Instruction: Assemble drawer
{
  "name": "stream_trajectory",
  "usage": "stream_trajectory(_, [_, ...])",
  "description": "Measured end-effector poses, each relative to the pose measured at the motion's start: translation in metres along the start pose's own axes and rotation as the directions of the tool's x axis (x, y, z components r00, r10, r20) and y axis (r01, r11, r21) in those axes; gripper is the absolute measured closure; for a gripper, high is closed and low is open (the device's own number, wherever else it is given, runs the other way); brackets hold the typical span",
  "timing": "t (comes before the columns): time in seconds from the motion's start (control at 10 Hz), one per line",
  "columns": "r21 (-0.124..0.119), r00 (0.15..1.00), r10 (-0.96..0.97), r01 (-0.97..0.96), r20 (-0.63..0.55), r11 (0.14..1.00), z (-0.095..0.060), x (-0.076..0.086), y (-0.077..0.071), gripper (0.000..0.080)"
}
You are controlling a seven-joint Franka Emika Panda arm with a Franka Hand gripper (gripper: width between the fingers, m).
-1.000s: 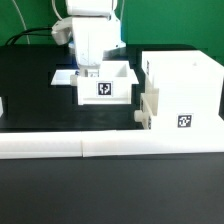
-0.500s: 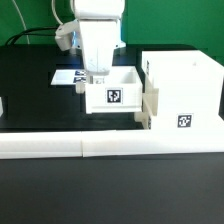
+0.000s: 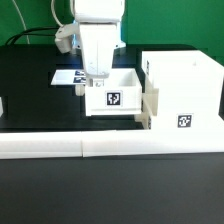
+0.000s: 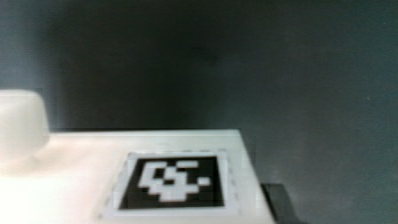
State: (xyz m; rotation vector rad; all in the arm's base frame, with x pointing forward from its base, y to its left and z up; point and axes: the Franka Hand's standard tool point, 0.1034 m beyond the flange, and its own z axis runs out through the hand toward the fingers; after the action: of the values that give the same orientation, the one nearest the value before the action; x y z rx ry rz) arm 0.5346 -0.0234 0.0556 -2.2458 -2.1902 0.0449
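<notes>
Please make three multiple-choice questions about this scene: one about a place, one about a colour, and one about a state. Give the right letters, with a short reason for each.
1. Where is the small white plastic open-top tray relative to the tall white boxy casing?
A. on the exterior view's left of it
B. on top of it
C. on the exterior view's right of it

2. What colour is the table surface?
A. white
B. black
C. brown

3. How does the tool stand to the tray?
A. far above it
B. down at the tray's rim
C. resting on the casing

Answers: 1 A, the tray sits left of the casing in the exterior view. 2 B, the bare surface is black. 3 B, the tool reaches the tray's back rim; its grip is not clearly visible.
</notes>
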Motion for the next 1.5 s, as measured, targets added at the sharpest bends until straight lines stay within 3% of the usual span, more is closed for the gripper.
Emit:
stream_trajectory(0.4, [-0.01, 1.0, -0.001, 0.001, 0.001, 1.0, -0.006, 0.002, 0.004, 0.0757])
stream_trajectory(1.5, [-0.006, 1.0, 0.002, -0.002, -0.002, 1.0, -0.003, 0.003, 0.013, 0.0757])
